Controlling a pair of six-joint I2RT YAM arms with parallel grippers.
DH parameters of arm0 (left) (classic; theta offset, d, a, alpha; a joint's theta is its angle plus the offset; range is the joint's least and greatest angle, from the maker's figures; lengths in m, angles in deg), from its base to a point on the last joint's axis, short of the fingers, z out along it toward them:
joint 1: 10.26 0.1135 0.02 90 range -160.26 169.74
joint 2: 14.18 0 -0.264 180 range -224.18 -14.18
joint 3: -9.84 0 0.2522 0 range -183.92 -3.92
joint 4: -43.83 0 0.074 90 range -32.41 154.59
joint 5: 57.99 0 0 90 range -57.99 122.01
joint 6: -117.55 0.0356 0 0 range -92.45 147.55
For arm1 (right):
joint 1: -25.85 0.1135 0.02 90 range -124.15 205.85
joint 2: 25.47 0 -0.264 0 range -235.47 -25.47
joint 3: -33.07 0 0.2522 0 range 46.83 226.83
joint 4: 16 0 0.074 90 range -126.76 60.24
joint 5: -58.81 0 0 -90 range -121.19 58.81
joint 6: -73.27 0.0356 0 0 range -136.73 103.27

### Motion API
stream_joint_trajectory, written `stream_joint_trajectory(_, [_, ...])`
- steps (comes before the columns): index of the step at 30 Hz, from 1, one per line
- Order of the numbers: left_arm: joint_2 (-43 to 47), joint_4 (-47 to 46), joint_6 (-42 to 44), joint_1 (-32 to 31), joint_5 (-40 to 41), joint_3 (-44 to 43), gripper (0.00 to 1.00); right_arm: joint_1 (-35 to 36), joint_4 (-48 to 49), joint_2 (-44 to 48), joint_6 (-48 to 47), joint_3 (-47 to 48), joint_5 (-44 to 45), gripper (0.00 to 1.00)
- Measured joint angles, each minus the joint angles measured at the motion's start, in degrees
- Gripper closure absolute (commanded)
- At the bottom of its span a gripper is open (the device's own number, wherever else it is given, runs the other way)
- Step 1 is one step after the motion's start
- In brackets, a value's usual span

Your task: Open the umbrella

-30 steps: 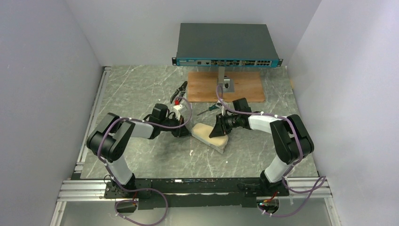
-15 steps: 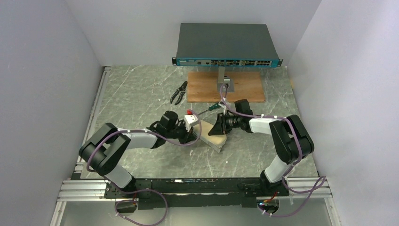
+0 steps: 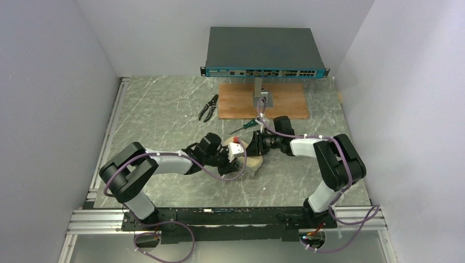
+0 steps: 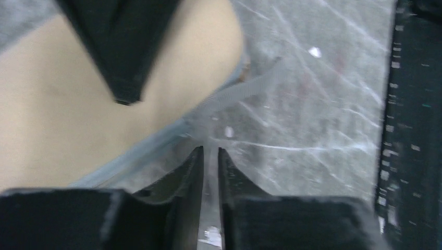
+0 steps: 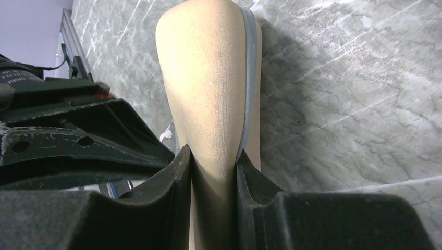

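Even, diffuse light from above filled the scene; the top view was sharp, with only soft shadows on the table (image 3: pixel 159 109). The left wrist view was smeared and out of focus, the left gripper (image 4: pixel 210 156) included. The right wrist view was crisp, a shadow falling right of the beige sleeve (image 5: pixel 208 78).

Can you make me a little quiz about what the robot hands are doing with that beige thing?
1. True or false: the right hand is squeezing the beige sleeve between its fingers.
2. Which tool lies on the table just left of the wooden board? A) pliers B) hammer C) scissors
3. Fill in the gap: the left hand opens its fingers at a thin strip that comes off the sleeve's edge, and the strip's colour is ____.

Key: 1 true. 2 A. 3 grey.
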Motion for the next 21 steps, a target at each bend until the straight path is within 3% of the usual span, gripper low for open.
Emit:
stream_joint_trajectory(5, [3.5, 10.5, 2.6, 3.1, -8.5, -0.6, 0.34, -0.1, -5.5, 0.1, -7.0, 3.8, 1.7, 0.43])
stream_joint_trajectory(6, [4.6, 13.0, 3.1, 4.7, -9.8, -1.0, 0.06, -0.1, -7.6, 0.2, -9.5, 5.0, 2.1, 0.33])
stream_joint_trajectory(8, [7.5, 18.8, 4.8, 9.1, -12.5, -2.4, 0.01, -0.3, -11.1, 0.5, -13.2, 6.8, 2.6, 0.22])
stream_joint_trajectory(14, [18.5, 27.3, 7.2, 22.5, -15.7, -3.9, 0.00, -0.4, -21.4, 1.9, -23.1, 12.5, 2.8, 0.21])
stream_joint_trajectory(21, [26.6, 27.5, 7.2, 30.8, -11.4, -2.1, 0.00, 2.8, -28.6, 5.9, -30.5, 14.4, 3.5, 0.42])
